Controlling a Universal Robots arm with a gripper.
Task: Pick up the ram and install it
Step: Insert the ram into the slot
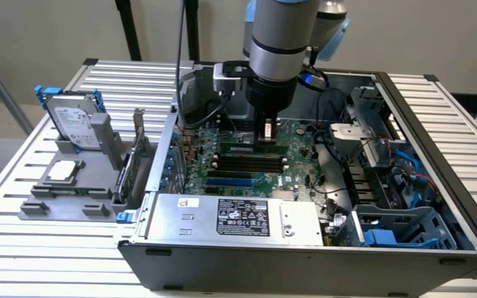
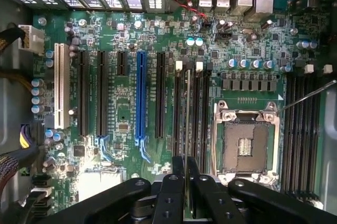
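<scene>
My gripper (image 1: 267, 138) reaches down into the open computer case (image 1: 305, 261), over the green motherboard (image 2: 121, 29). It is shut on the ram (image 2: 187, 118), a thin green stick seen edge-on in the wrist view between the two black fingers (image 2: 178, 182). The stick runs in line with the black memory slots (image 2: 200, 113) beside the empty processor socket (image 2: 245, 145). In the exterior view the ram (image 1: 240, 147) shows as a green strip just under the fingers, at the top of the slot bank. Whether it is seated in a slot I cannot tell.
A silver power supply (image 1: 230, 217) fills the case's near side, with cables and a blue drive cage (image 1: 387, 233) toward the exterior view's right. Outside the case, on the exterior view's left, stand a hard drive (image 1: 77, 124), an expansion card (image 1: 135, 155) and a grey holder (image 1: 35, 208) with a processor chip (image 1: 63, 172).
</scene>
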